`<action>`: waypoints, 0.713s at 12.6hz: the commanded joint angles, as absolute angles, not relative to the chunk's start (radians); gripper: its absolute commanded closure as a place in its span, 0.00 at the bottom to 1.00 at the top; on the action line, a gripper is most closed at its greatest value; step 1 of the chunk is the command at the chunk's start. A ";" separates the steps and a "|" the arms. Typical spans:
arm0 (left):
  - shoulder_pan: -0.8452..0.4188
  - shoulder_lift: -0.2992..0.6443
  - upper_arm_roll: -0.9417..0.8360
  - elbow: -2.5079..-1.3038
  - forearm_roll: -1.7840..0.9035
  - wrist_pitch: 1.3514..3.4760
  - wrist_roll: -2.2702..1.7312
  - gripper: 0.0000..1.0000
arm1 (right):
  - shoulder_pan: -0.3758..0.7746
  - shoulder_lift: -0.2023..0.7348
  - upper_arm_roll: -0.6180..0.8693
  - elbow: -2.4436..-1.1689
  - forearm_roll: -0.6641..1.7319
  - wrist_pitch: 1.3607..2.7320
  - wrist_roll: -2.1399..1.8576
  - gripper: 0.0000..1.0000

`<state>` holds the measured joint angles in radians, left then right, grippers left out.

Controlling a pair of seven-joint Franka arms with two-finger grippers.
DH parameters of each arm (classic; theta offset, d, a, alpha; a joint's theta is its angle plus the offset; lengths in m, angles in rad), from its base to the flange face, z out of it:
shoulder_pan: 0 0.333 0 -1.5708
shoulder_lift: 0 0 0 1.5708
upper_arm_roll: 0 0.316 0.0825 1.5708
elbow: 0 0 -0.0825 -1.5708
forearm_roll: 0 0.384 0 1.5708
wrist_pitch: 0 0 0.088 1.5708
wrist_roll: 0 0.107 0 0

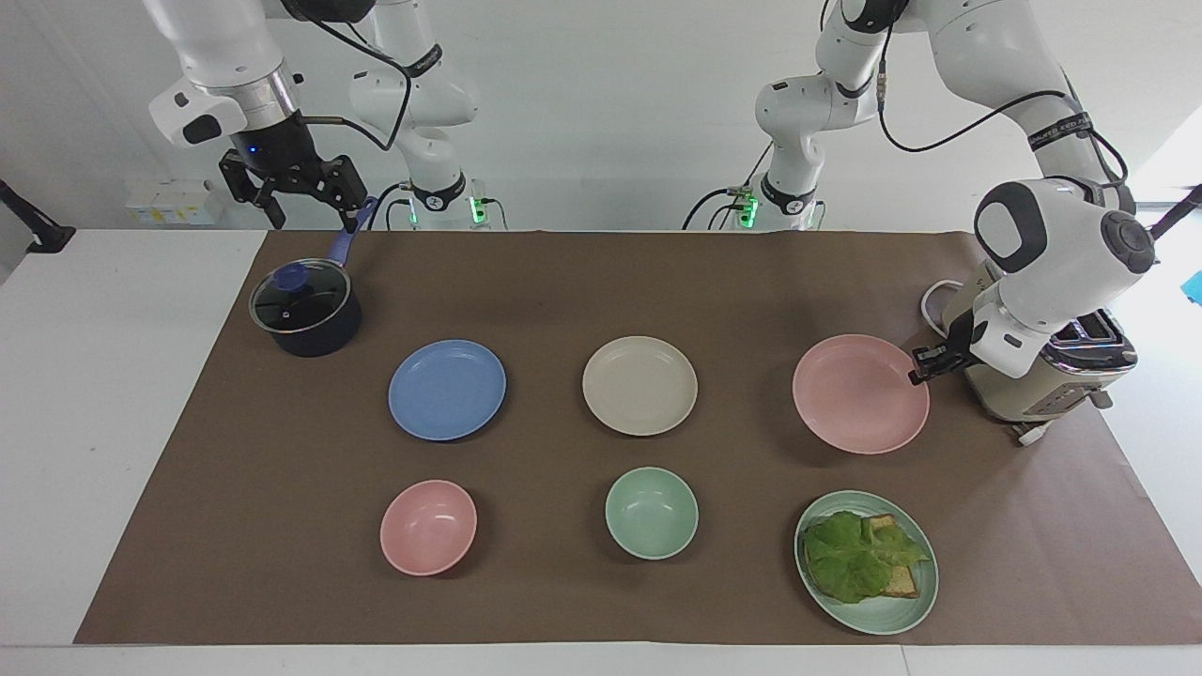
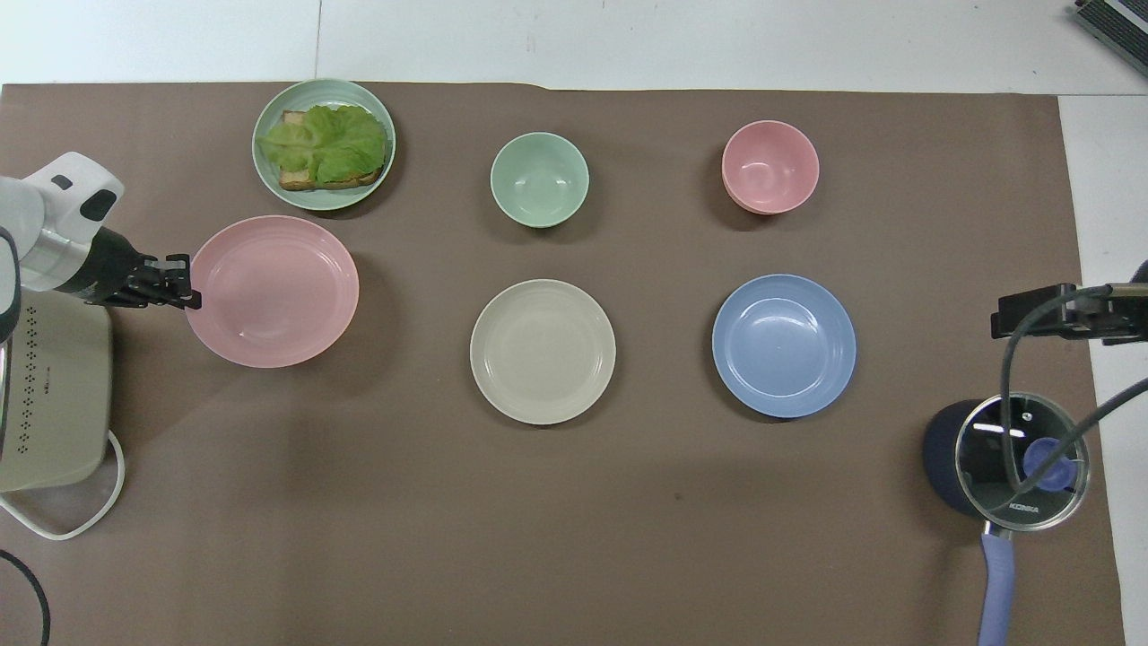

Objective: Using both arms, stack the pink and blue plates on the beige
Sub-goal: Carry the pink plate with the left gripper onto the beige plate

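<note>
We see the left gripper [image 1: 918, 373] clenched on the rim of the pale pink plate [image 1: 859, 394], lifted above the mat beside the toaster [image 1: 1042, 376]. The blue plate [image 1: 447, 389] and beige plate [image 1: 639, 385] lie flat. The right gripper [image 1: 291, 192] waits released over the pot [image 1: 305, 310].

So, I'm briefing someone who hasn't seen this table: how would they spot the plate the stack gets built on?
Start at the brown mat and find the row of three plain plates nearer to the robots. The beige plate is the middle one, between the blue plate and the pink plate. It alone is cream-coloured; it is bare, and shallower than the mint bowl beside it.
</note>
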<state>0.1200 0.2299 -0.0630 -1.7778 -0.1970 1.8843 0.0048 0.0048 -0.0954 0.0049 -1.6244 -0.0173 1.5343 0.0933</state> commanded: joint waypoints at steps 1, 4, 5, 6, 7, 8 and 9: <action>0.069 0.207 -0.089 -1.789 -0.270 1.861 0.012 1.00 | -0.008 -0.106 0.009 -1.632 -0.009 1.534 0.074 0.00; -0.041 0.198 -0.120 -1.808 -0.342 1.884 0.000 1.00 | -0.008 -0.106 0.009 -1.632 -0.009 1.534 0.074 0.00; -0.078 0.184 -0.120 -1.825 -0.365 1.908 -0.003 1.00 | -0.008 -0.106 0.008 -1.632 -0.009 1.535 0.077 0.00; -0.125 0.170 -0.120 -1.851 -0.377 1.940 -0.024 1.00 | -0.011 -0.103 0.006 -1.631 -0.011 1.537 0.080 0.00; -0.182 0.158 -0.118 -1.874 -0.379 1.985 -0.072 1.00 | -0.015 -0.104 0.002 -1.631 -0.011 1.537 0.077 0.00; -0.233 0.147 -0.118 -1.896 -0.379 2.035 -0.127 1.00 | -0.012 -0.106 -0.009 -1.632 -0.011 1.536 0.075 0.00; -0.273 0.149 -0.118 -1.902 -0.379 2.057 -0.155 1.00 | -0.012 -0.106 -0.009 -1.632 -0.009 1.536 0.074 0.00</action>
<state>-0.2106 0.1966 -0.1366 -1.8370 -0.3592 1.9971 -0.1130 -0.0037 -0.0954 -0.0035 -1.6244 -0.0173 1.5343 0.0933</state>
